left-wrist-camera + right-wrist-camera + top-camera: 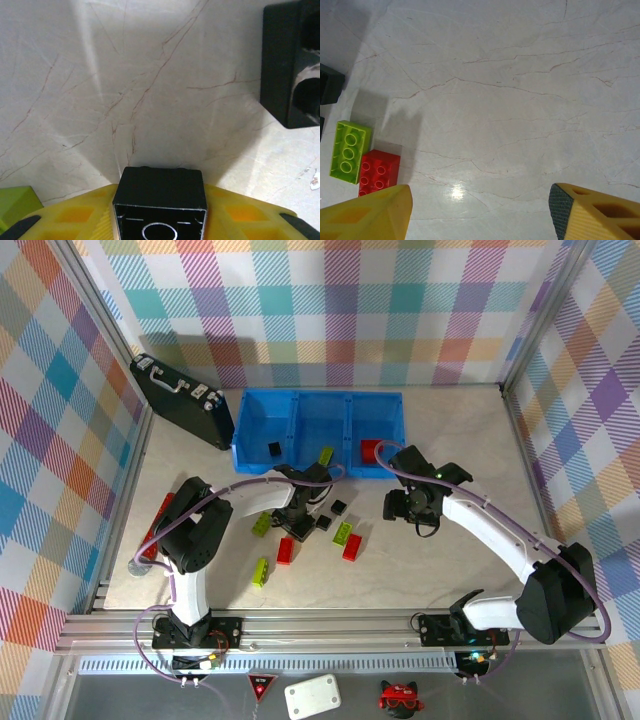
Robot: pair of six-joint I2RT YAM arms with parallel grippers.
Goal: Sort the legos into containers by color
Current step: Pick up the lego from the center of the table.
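Left wrist view: your left fingers (75, 216) are closing on a black brick (160, 197), close to the surface (150, 75). Your right fingers (375, 212) stand wide over bare surface, near a green brick (349, 151) touching a red brick (379, 171). The blue containers (300, 420) sit farther back.

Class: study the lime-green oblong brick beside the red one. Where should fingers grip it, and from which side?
Probably from above: it lies flat, hollow underside up. Grip across the long sides of the lime-green oblong plastic brick at the end clear of the red plastic brick.
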